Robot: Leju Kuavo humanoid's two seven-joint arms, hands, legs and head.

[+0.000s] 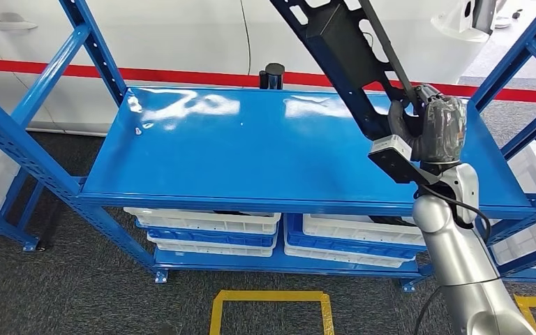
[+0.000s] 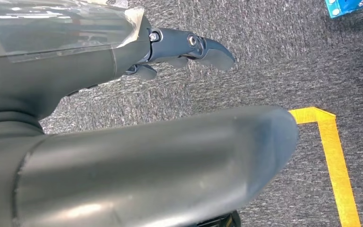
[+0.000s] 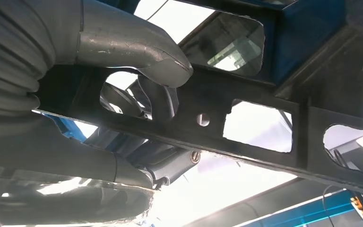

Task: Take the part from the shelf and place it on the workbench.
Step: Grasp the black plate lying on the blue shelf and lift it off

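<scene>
Closest to the lens, the left hand (image 2: pixel 179 47) hangs over grey carpet, dark fingers (image 2: pixel 215 53) loosely extended, holding nothing — much of it is hidden behind its thick grey thumb. Up at the blue metal shelf (image 1: pixel 251 150), the right hand (image 1: pixel 433 125) grips the long black perforated metal part (image 1: pixel 345 52), fingers threaded through a cutout (image 3: pixel 160 99) — its upper end is cut off by the frame.

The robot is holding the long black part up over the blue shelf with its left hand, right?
Not quite. It is the right hand that holds the long black part up over the blue shelf, as the head view shows. The left hand hangs over the grey floor, holding nothing.
</scene>
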